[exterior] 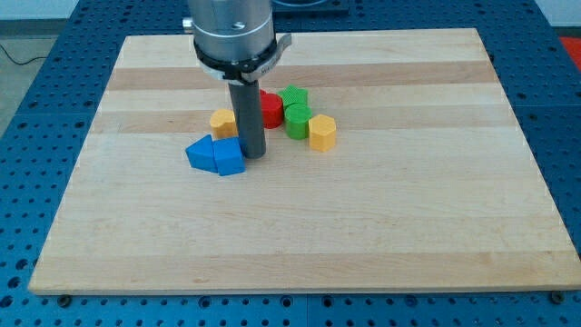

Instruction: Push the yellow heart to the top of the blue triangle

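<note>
— Several small plastic blocks sit near the middle of the pale wooden board [300,227]. Where is the yellow heart?

— I see two yellow blocks. One, the yellow block at the view's left [222,120], lies just beside the dark rod, above the blue pieces. The other, the yellow block at the view's right [322,132], touches the lower green block [297,121]. The left one is the heart, but I cannot tell which way it points or where its long axis goes.

— And the blue triangle?

— Two blue blocks touch each other: the blue block at the left [200,153] and the blue block at the right [230,157]. Their shapes are not clear to me.

— Where is your tip?

— My tip [251,153] stands on the board, touching the right blue block on its right side. It is a plain rod, so it has no fingers to open or close.

— Anything else?

— A red block [270,110] is behind the rod, and an upper green block [294,96] beside it. I can read no writing or label.
</note>
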